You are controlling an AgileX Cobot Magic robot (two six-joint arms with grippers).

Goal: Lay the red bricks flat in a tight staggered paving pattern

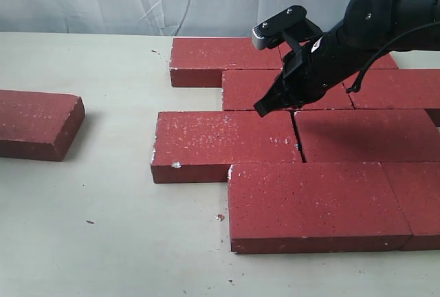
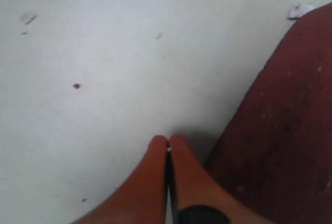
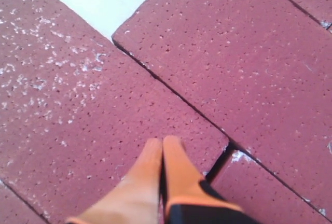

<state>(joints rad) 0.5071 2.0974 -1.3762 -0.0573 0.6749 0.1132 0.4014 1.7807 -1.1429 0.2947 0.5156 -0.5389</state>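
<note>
Since the jaws of the right gripper (image 3: 163, 149) are pressed tip to tip with nothing between them, they hold no brick. They hang low over the left brick of the third course (image 1: 223, 144), close to the dark joint (image 3: 220, 163) that parts it from its neighbour. The left gripper (image 2: 167, 143) also has its jaws closed and empty, over bare worktop (image 2: 93, 53) with a dark-red brick (image 2: 285, 130) just beside them. Which brick that is cannot be told, and this arm does not show in the exterior view. Outward from the right jaws, the laid bricks (image 1: 302, 201) lie flat in four staggered courses, mostly tight, on the right of the worktop. One loose brick (image 1: 38, 124) lies flat well apart to the left, its long axis running roughly along the courses, a little skewed. The coming move, I judge, turns on that: the loose brick lies leftward of the right jaws across open worktop, on the left arm's side. The left arm therefore looks the nearer, and the brick would have to travel rightward toward the courses' open left ends.
</note>
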